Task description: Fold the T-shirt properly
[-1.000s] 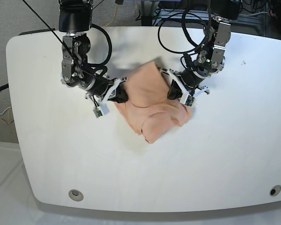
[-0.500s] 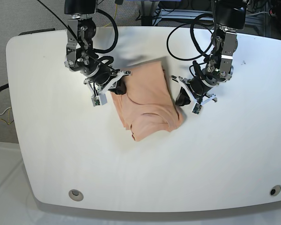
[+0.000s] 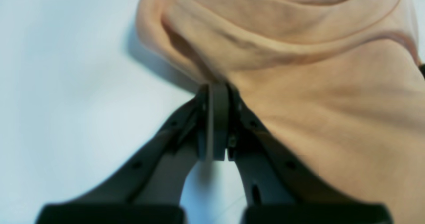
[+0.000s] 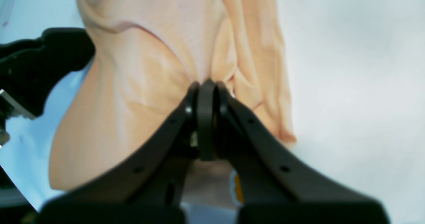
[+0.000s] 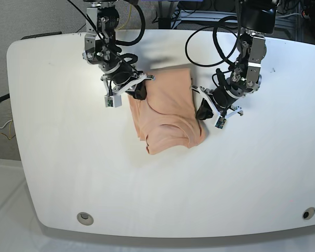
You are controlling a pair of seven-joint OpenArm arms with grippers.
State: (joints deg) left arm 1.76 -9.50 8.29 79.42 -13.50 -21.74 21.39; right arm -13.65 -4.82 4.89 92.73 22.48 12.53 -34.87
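Our left claw (image 5: 203,112) is pressed together at the T-shirt (image 5: 168,113)'s edge; whether cloth sits between its jaws we cannot tell. Our right claw (image 5: 138,94) is pressed together too, seemingly nipping cloth at the opposite edge. The T-shirt lies folded into a compact bundle mid-desk (image 5: 241,178). Our worry: pulling away with fabric caught would drag the layers open, and uneven pulls would skew the fold.
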